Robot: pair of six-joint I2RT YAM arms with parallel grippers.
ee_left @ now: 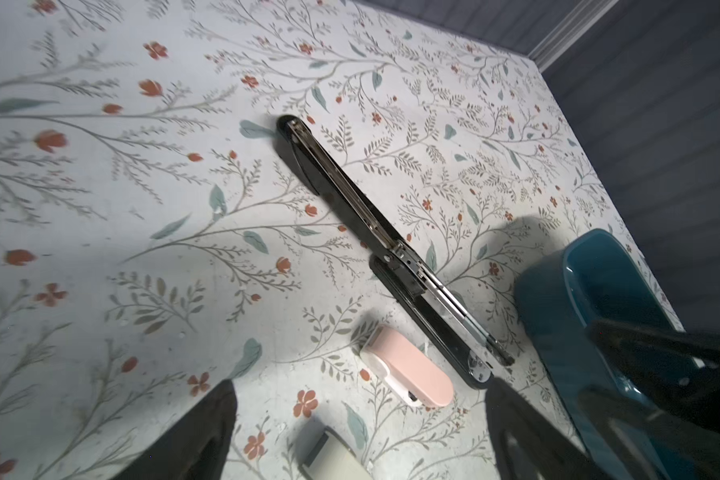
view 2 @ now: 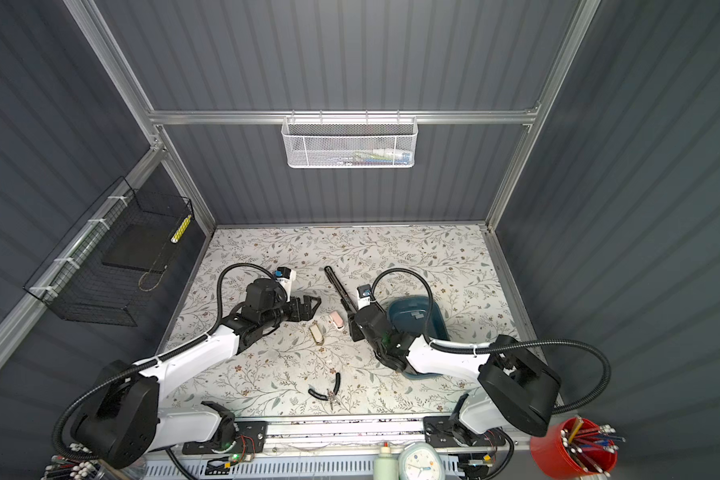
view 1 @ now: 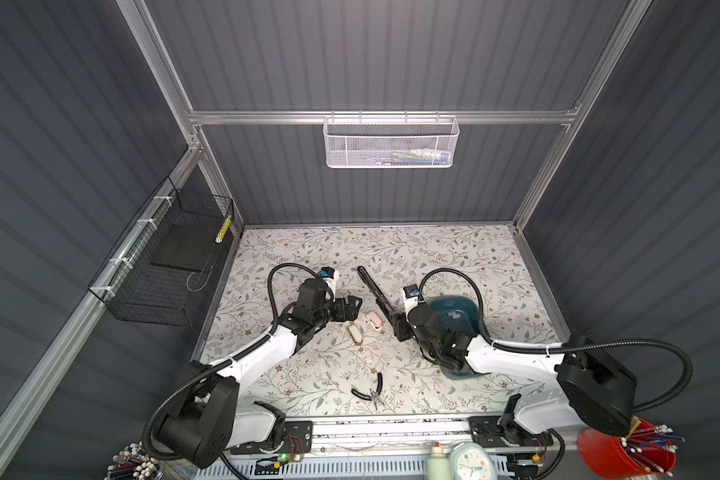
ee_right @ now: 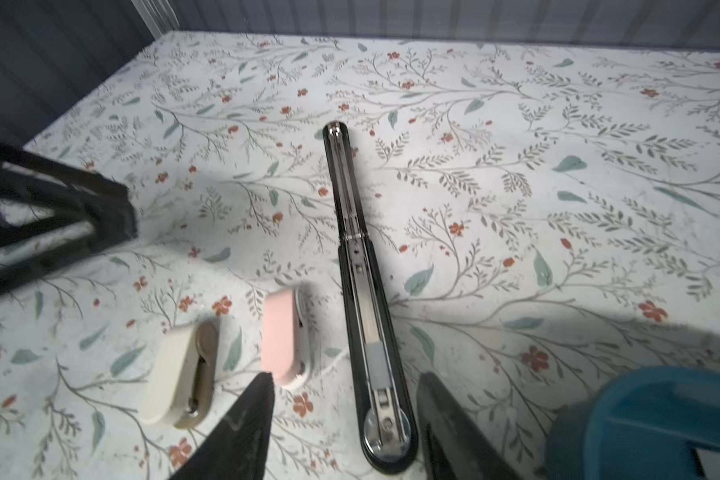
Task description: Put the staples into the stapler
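Beside the teal tray (ee_right: pixel 641 415), your black stapler (ee_right: pixel 358 291) lies open, staple strip (ee_right: pixel 377 361) looks seated. Your left gripper (ee_left: pixel 360 384) and right gripper (ee_right: pixel 346 378): spread, empty. Only closing left.

The stapler (ee_right: pixel 356 274) has a glossy black plastic shell and a shiny, mirror-bright metal rail. The pink stapler (ee_right: pixel 281 336) and cream stapler (ee_right: pixel 171 378) look like smooth matt plastic. The teal tray (ee_left: pixel 591 291) is glossy plastic. The flowered tabletop (ee_right: pixel 516 166) is matt and slightly scuffed.
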